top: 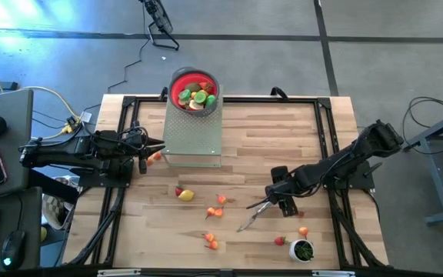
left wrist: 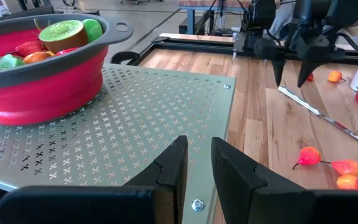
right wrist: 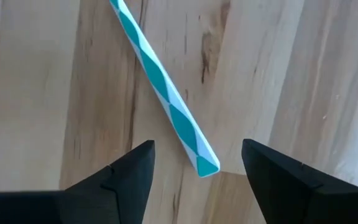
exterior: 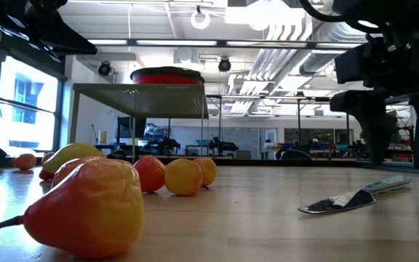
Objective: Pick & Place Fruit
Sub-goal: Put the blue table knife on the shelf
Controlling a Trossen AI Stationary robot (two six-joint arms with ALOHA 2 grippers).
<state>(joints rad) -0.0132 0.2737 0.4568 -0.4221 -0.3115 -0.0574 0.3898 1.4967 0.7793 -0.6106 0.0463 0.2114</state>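
Note:
Toy fruit lies scattered on the wooden table: a yellow piece [top: 184, 195], orange pieces [top: 221, 200] [top: 210, 240], and a strawberry [top: 281, 241]. More fruit fills the red bowl [top: 194, 91], which stands on a perforated metal stand [top: 193, 135]. My right gripper [right wrist: 197, 177] is open and points down. Its fingers stand either side of the teal-and-white handle end [right wrist: 204, 163] of the silver knife [top: 254, 214] without touching it. My left gripper [left wrist: 197, 168] is open by a narrow gap and empty. It hovers at the stand's left edge, near an orange fruit [top: 154, 157].
A small white cup with green contents [top: 304, 250] stands near the table's near right corner, with a fruit [top: 304, 230] beside it. A black frame [top: 229, 98] runs around the table. A keyboard and mouse [top: 10, 246] sit off the table's left side.

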